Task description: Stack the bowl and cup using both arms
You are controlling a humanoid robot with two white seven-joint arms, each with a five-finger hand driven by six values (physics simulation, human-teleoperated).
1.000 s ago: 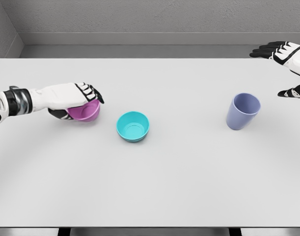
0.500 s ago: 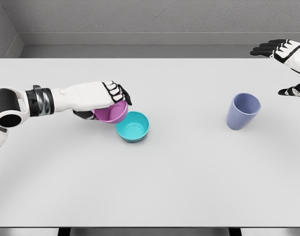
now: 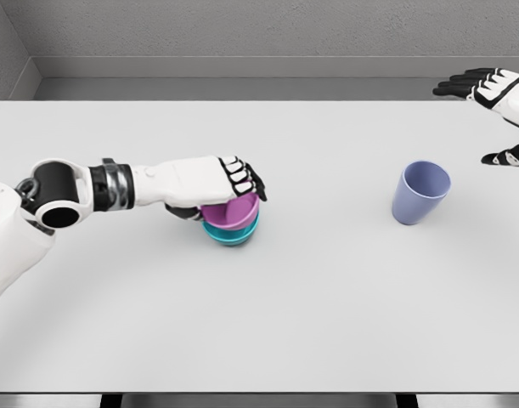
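1. Risk of a skewed nest: purple bowl (image 3: pixel 231 211) sits over the teal bowl (image 3: pixel 232 233) directly beneath the left hand (image 3: pixel 210 185), tilted slightly; letting go before it seats level could leave it cocked on the rim below.
2. Risk of dragging the stack: fingers (image 3: pixel 245 177) wrapped over the purple bowl's top edge; pulling away sideways rather than lifting clear could tip or slide both bowls across the white table (image 3: pixel 267 323).
3. Risk of a knocked cup: lavender cup (image 3: pixel 420 193) stands upright, well apart from the left hand and near the right hand (image 3: pixel 493 89), below and inward of it; a hasty sideways reach could topple it.
4. Pose, left: arm stretched in from the lower left, forearm about level, palm down over the bowls, hand clamped on the purple bowl with fingers curled over the far rim and thumb hidden underneath.
5. Pose, right: raised at the far upper right edge, partly cut off by the frame, fingers spread and holding nothing, thumb tip showing lower down; clear of the table surface as far as can be judged.
6. Judged stage: bowl-on-bowl placement nearly complete, release not yet done, cup not yet grasped.
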